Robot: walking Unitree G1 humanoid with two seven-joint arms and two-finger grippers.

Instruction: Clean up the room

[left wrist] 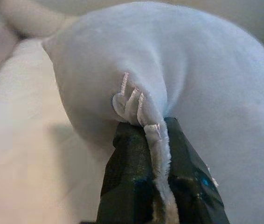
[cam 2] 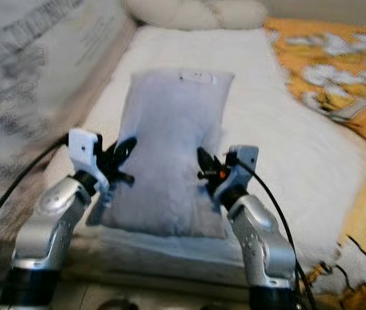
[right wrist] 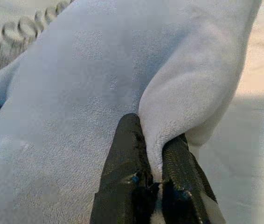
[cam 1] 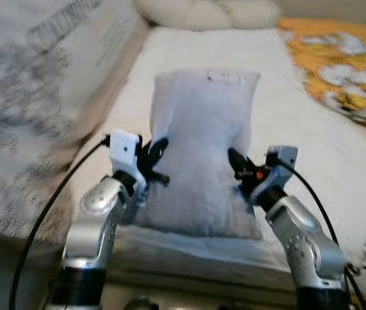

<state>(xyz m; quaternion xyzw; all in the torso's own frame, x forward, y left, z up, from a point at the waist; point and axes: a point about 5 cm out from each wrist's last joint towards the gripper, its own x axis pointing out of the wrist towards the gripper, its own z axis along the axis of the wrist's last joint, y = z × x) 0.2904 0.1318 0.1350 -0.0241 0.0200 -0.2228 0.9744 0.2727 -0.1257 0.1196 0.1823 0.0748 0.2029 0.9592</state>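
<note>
A pale grey-blue pillow (cam 1: pixel 199 148) is held lengthwise above the white bed (cam 1: pixel 306 155), with a small white label near its far end. My left gripper (cam 1: pixel 157 158) is shut on the pillow's left edge, and the left wrist view shows a seamed fold of the pillow (left wrist: pixel 153 135) pinched between the black fingers (left wrist: pixel 129 182). My right gripper (cam 1: pixel 236 165) is shut on the pillow's right edge; in the right wrist view a fold of the pillow (right wrist: pixel 169 121) sits squeezed between its fingers (right wrist: pixel 127 172).
A patterned grey-white blanket (cam 1: pixel 34 97) is heaped along the bed's left side. An orange flowered cover (cam 1: pixel 344 58) lies at the right. A cream knotted cushion (cam 1: pixel 209 13) rests at the head of the bed. Black cables trail from both wrists.
</note>
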